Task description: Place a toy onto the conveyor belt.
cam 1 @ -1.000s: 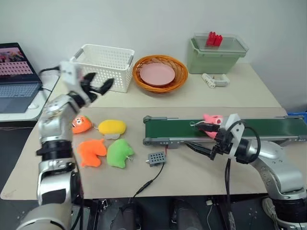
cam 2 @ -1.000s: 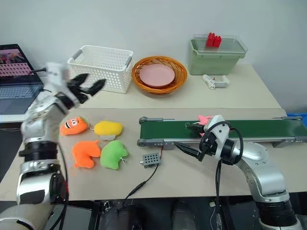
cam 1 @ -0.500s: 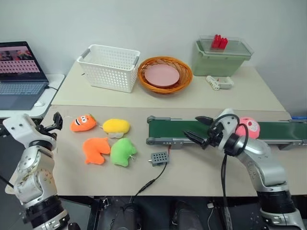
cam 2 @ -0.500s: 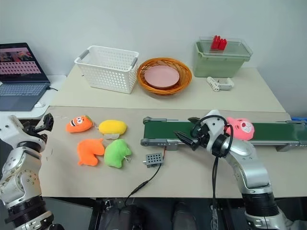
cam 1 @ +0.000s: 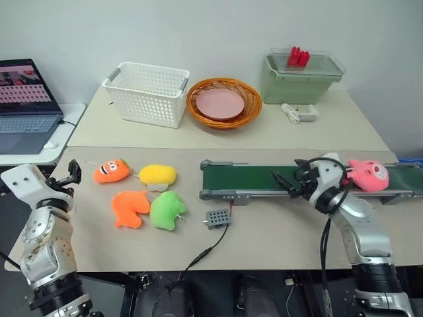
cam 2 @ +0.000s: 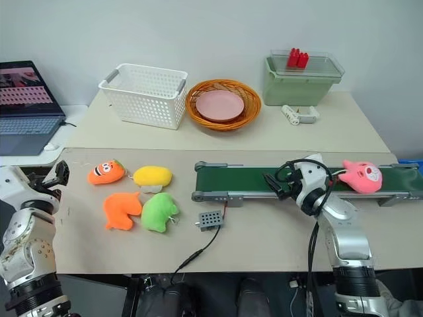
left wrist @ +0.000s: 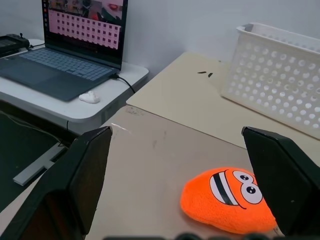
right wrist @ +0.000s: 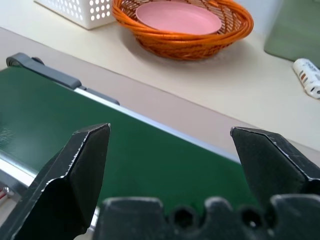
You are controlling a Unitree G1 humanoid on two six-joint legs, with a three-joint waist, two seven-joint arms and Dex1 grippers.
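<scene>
Left eye view shows what has changed over the last second: the pink toy, which a second ago sat at the right gripper's fingertips near the middle of the conveyor belt, now lies on the green belt far to the right, well apart from that gripper and close to the belt's right end. Half a second ago it was only just right of the wrist, so the belt seems to be carrying it along. That reads as the task's placement being done: the toy rests on the belt with nothing holding it. The right gripper has pulled back slightly and hovers over the belt's near edge, pointing left along it, its two black fingers spread wide with nothing between them; the right wrist view shows bare green belt in the gap. The left gripper has dropped from up by the white basket to the table's left edge, its fingers wide apart and empty, facing the orange carrot plush without touching it.
</scene>
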